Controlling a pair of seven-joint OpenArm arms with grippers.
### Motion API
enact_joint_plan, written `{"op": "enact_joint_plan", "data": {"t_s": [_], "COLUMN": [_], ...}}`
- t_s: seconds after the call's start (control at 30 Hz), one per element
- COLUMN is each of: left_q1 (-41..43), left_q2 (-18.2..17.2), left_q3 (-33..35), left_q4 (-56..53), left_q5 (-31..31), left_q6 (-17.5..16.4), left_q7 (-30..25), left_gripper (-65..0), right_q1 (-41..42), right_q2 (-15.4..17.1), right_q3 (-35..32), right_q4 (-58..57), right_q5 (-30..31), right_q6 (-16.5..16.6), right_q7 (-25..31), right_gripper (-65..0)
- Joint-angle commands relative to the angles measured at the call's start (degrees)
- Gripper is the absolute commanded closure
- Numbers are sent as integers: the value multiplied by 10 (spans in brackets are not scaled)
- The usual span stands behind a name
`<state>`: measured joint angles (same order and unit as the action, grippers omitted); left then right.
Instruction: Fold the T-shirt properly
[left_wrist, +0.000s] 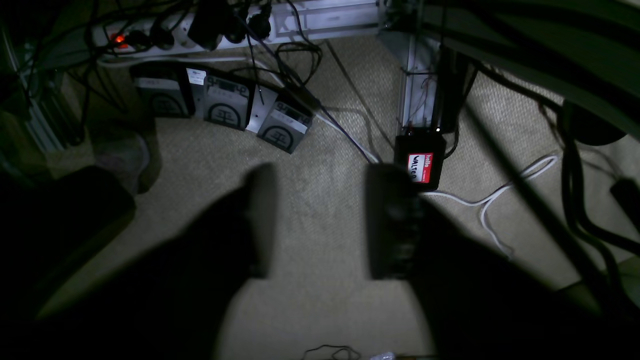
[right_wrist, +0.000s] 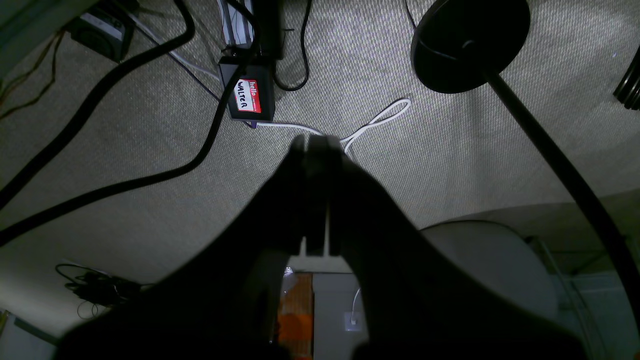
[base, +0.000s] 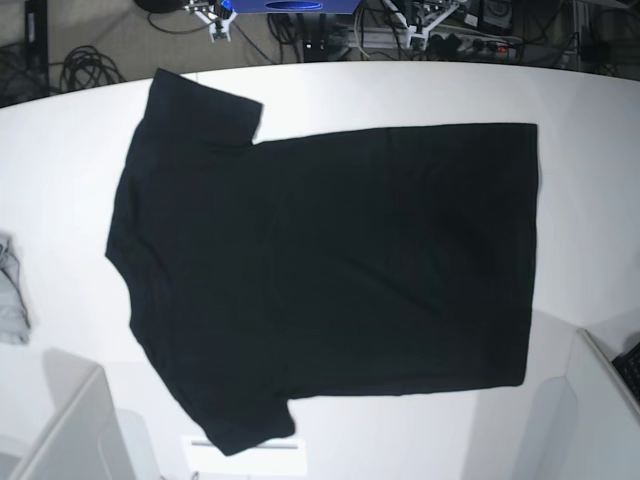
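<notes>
The black T-shirt (base: 330, 260) lies spread flat on the white table (base: 580, 100), plain side up, sleeves toward the left and hem toward the right. My left gripper just shows at the top edge of the base view. In the left wrist view my left gripper (left_wrist: 320, 220) hangs over carpeted floor, its fingers apart with nothing between them. My right gripper (right_wrist: 315, 145) also points down at the carpet, its fingers pressed together and empty. Both wrist views look at the floor and not at the shirt.
A small grey cloth (base: 10, 290) lies at the table's left edge. On the floor are a power strip (left_wrist: 150, 35), grey pedals (left_wrist: 225, 102), a black box with a red name sticker (right_wrist: 248, 95), cables, and a round black stand base (right_wrist: 467, 42).
</notes>
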<state>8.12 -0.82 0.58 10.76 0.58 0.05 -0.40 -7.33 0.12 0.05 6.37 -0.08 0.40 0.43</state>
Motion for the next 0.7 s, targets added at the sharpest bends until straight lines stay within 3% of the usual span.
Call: {"op": "enact_joint_plan", "data": {"t_s": [0.0,0.03,0.07,0.67], "left_q1": [4,4,4,41], "left_q2": [-1,-1,-1,-9], "left_q3": [1,1,1,-6], "left_q4": [1,1,1,49], "left_q5": [1,1,1,-5], "left_q6": [3,3,3,3], "left_q7": [0,0,0,-2], "left_gripper": [-84,-10,0,0], "right_q1": [-3,-3,-3,-13], "right_q2": [1,1,1,15], "right_q3": [1,-1,-2,-3], "right_q4": [0,0,0,56], "right_q5": [1,0,-1,-2], "right_q6": [-4,-4,-4,-4], "right_q7": [1,1,1,-1], "right_gripper": [0,0,0,0]}}
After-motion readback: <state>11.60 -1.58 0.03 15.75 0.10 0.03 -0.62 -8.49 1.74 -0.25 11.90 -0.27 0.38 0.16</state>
